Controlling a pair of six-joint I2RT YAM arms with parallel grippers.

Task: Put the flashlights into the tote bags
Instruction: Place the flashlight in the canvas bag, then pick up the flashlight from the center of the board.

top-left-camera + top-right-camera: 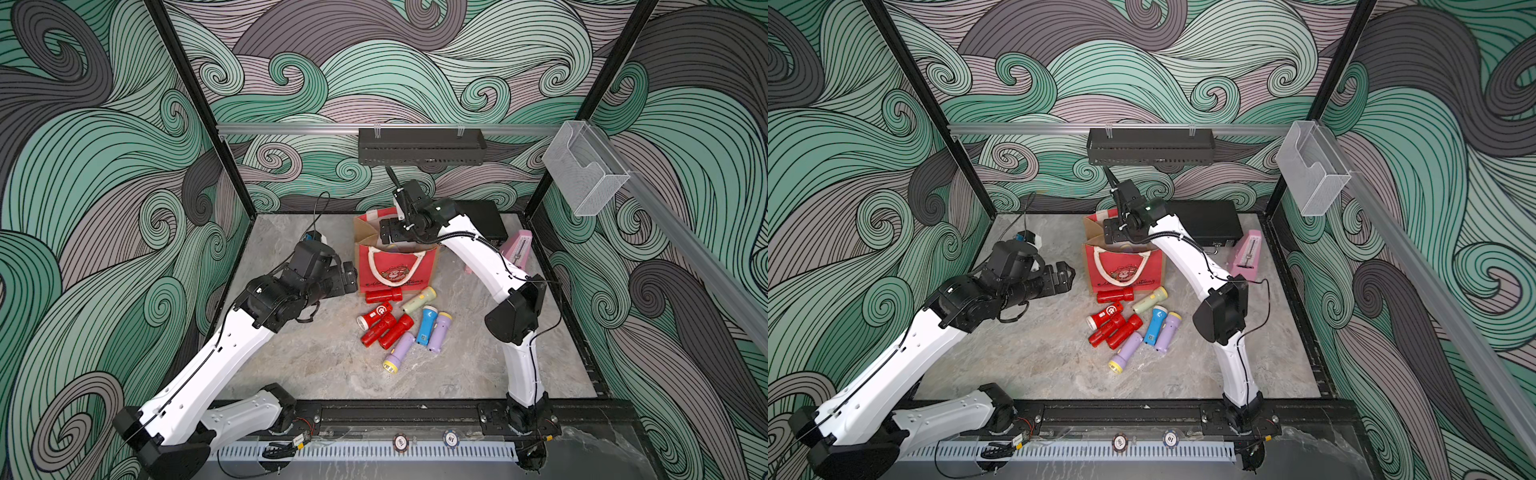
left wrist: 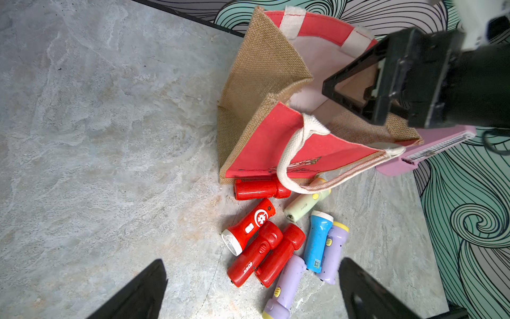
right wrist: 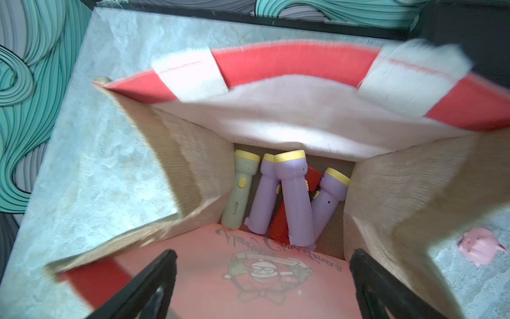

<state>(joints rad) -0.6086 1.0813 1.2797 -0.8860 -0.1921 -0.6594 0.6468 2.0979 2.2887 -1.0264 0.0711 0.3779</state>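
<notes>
The worktop (image 1: 316,365) carries the bag (image 1: 395,270), upright with its mouth gaping. My right claw (image 3: 263,252) hangs over that mouth, spread wide and empty. My left claw (image 1: 1065,274), likewise released, hovers beside the bag. This looks like the drop-off step. Next I must lift clear and reach for the eight flashlights (image 1: 395,324) in front of the bag. Inside, blurred, five show, a red one mostly buried.

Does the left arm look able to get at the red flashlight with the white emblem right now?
Probably yes: the left pincer is open and empty, and the emblem flashlight lies uncovered, with only bare table between them.
</notes>
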